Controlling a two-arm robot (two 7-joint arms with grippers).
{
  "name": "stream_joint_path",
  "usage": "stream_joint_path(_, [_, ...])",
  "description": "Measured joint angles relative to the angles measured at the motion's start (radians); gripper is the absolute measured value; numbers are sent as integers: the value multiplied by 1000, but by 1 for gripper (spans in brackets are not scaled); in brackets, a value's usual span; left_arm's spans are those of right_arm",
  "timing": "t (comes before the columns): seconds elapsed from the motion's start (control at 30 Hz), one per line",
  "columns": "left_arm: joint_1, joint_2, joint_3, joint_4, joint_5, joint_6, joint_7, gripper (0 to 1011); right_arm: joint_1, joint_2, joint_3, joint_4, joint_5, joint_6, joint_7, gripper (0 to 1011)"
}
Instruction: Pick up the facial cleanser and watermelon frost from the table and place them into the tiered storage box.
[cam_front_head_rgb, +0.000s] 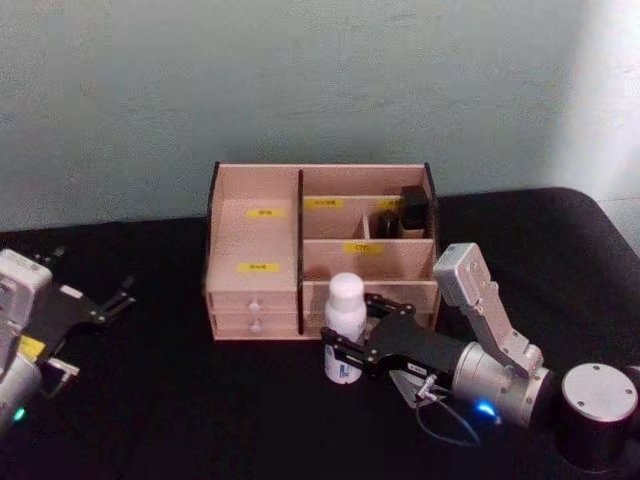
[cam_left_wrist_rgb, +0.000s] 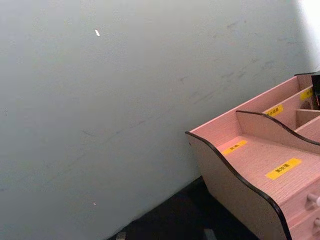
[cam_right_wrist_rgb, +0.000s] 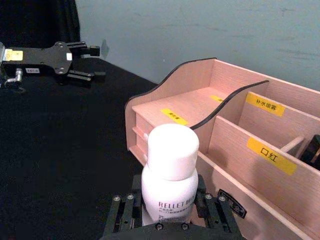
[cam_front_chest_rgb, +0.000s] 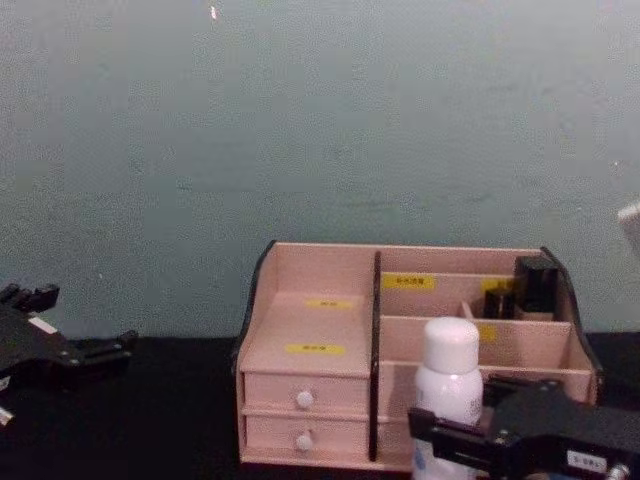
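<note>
The facial cleanser (cam_front_head_rgb: 345, 315) is a slim white bottle with a rounded cap, upright just in front of the tiered storage box (cam_front_head_rgb: 255, 225). My right gripper (cam_front_head_rgb: 345, 350) reaches in from the right and is shut on the bottle's lower body. The right wrist view shows the bottle (cam_right_wrist_rgb: 170, 175) clamped between the black fingers (cam_right_wrist_rgb: 122, 215), with the pink box (cam_right_wrist_rgb: 190, 105) close behind. From the chest, the bottle (cam_front_chest_rgb: 448, 375) stands before the box's right half (cam_front_chest_rgb: 310, 320). My left gripper (cam_front_head_rgb: 125, 295) rests open at the far left. The watermelon frost is out of view.
Small black containers (cam_front_head_rgb: 412, 210) stand in the box's back right compartment. Two white-knobbed drawers (cam_front_head_rgb: 255, 305) face me on its left. The black table (cam_front_head_rgb: 150, 400) stretches between the arms. A pale green wall (cam_front_head_rgb: 320, 80) stands close behind the box.
</note>
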Motion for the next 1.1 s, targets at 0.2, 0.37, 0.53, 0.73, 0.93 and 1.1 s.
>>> stream_joint_path(0.2, [0,0,0,0,0,0,0,1001,0,0,0,0,0,0,0,594])
stream_joint_path(0.37, [0,0,0,0,0,0,0,1001,0,0,0,0,1,-1,0,594])
stream_joint_path(0.53, [0,0,0,0,0,0,0,1001,1,16,-4,-9,10,-10,41,594])
stream_joint_path(0.73, [0,0,0,0,0,0,0,1001,-5,43,-5,-46,40,-7,81,594])
stream_joint_path(0.93, [0,0,0,0,0,0,0,1001,-9,58,13,-98,90,4,93,594])
stream_joint_path(1.1, [0,0,0,0,0,0,0,1001,10,48,33,-129,131,7,76,594])
